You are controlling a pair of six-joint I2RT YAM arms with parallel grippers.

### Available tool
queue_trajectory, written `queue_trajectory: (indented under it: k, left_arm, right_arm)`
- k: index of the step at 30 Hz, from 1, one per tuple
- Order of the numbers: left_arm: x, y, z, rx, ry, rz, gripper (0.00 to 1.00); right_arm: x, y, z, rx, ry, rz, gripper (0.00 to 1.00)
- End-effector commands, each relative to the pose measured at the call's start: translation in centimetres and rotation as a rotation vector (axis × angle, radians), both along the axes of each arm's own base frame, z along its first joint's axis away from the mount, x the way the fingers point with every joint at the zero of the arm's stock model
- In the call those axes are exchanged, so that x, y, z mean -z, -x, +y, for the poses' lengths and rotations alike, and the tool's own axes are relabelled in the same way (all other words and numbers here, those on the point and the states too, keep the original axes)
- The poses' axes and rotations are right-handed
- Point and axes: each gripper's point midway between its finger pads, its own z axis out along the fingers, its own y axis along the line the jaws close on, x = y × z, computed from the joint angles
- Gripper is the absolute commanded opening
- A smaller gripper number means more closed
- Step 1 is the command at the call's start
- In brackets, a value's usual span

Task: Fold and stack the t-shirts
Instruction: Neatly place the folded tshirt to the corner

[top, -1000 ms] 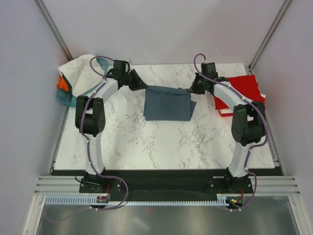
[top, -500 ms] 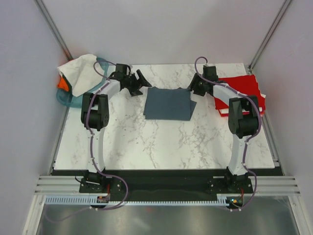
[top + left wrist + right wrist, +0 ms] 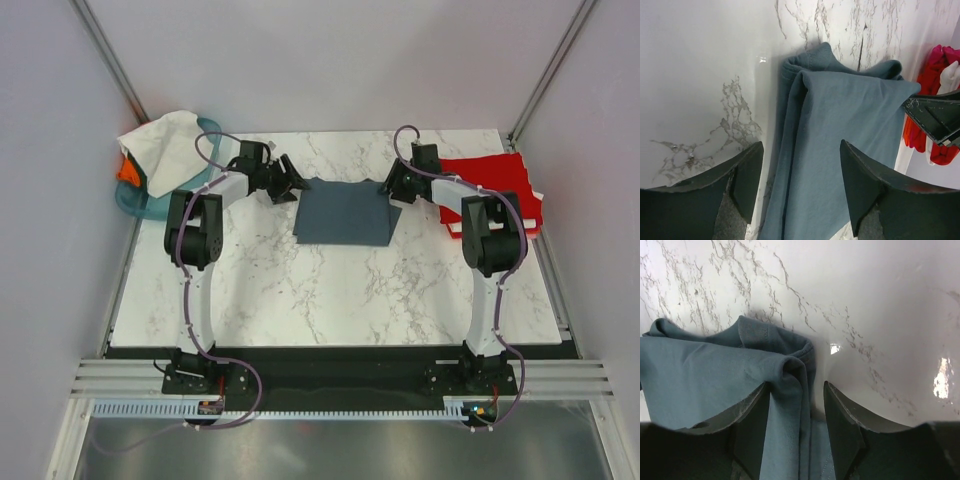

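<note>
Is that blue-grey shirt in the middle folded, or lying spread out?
Folded. The blue-grey shirt lies as a compact rectangle on the table, and the wrist views show its layers doubled over at the edges.

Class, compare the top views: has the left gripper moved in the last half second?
Yes. The left gripper has moved down toward the table, and now sits at the far-left corner of the blue-grey t-shirt.

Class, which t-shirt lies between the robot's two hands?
The slate blue-grey t-shirt, folded mid-table; the red one lies far right, the white one drapes the basket.
</note>
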Motion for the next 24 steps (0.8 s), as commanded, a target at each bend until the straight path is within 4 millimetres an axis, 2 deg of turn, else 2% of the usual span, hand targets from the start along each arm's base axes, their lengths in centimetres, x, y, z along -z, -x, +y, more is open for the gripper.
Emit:
queue_trajectory:
  k: [1,11,14,19,21,22,24]
  left_arm:
    - [0.3,0.0,-0.8,0.036,-0.019,-0.038,0.68]
    - [1.5,0.2,-1.8,0.033,-0.049,-0.019,0.63]
    - [1.8,0.3,-1.8,0.017,-0.064,0.000,0.59]
    - [1.7,0.0,-0.6,-0.041,-0.165,-0.011,0.56]
    - [1.5,0.0,-0.3,-0.058,-0.179,-0.014,0.59]
    - [1.3,0.0,-0.1,-0.068,-0.187,-0.018,0.64]
    - [0.7,-0.3,0.2,-0.085,-0.200,-0.036,0.67]
  right_arm:
    - [0.7,-0.9,0.6,-0.022,-0.011,-0.013,0.55]
    - [1.6,-1.2,2.2,-0.060,-0.091,0.002,0.51]
    - [1.8,-1.2,2.4,-0.063,-0.097,0.004,0.49]
    - [1.9,-1.2,2.0,-0.054,-0.090,0.006,0.43]
    - [1.9,-1.2,2.0,-0.051,-0.086,0.003,0.44]
    - [1.8,-1.2,1.9,-0.045,-0.082,0.001,0.47]
    - [1.5,-1.4,1.6,-0.038,-0.069,-0.009,0.52]
